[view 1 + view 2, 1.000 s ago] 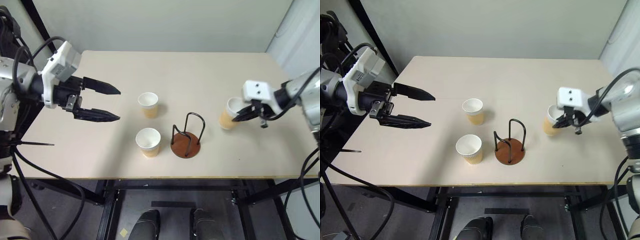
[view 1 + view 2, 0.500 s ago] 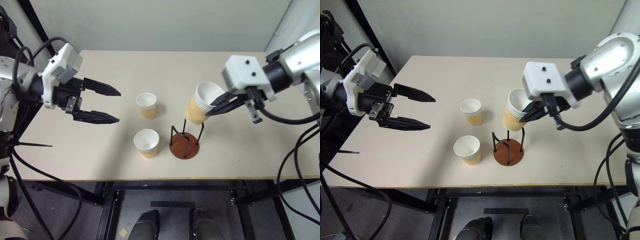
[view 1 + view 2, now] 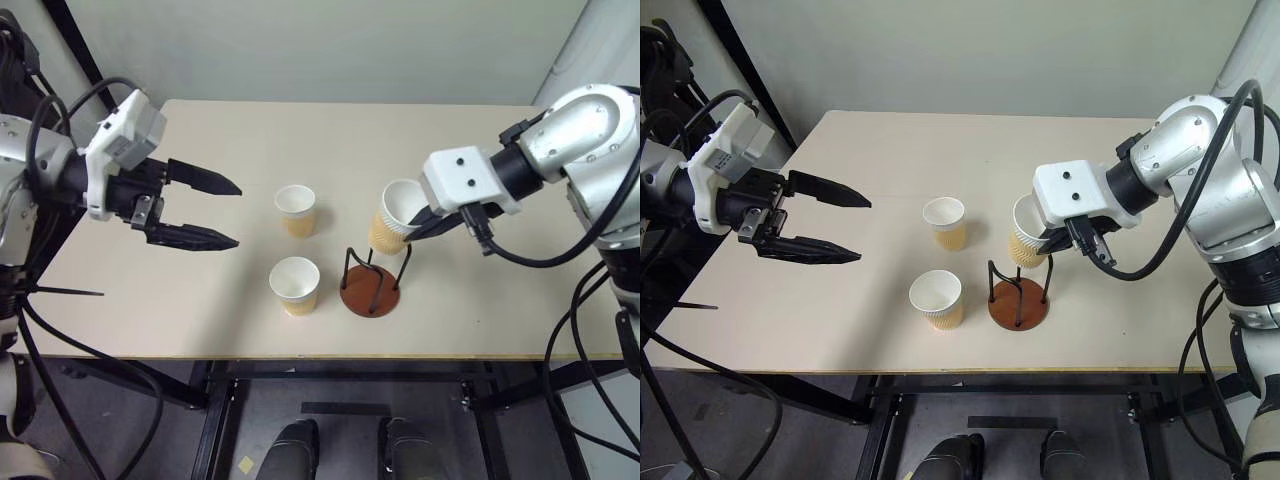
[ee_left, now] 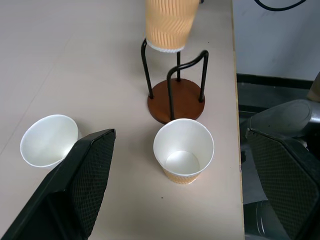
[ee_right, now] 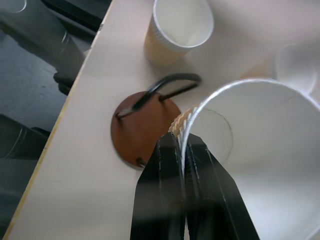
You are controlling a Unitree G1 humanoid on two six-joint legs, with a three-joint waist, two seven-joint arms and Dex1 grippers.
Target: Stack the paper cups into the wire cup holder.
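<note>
My right gripper is shut on the rim of one paper cup, one finger inside and one outside. It holds the cup tilted just above the black loops of the wire cup holder, whose reddish-brown base rests on the table. Two more paper cups stand upright to the left of the holder, one farther back and one nearer the front. My left gripper hangs open above the table's left part, pointing toward these cups, with nothing between its fingers. In the right wrist view the fingers pinch the cup wall.
The beige table has bare surface behind and to the right of the holder. Its front edge runs close below the holder and the nearer cup. A dark frame post stands at the back left.
My right gripper has lifted the cup from the table's right side and carried it left to just above the holder, rolling as it went. The left gripper has stayed in place.
</note>
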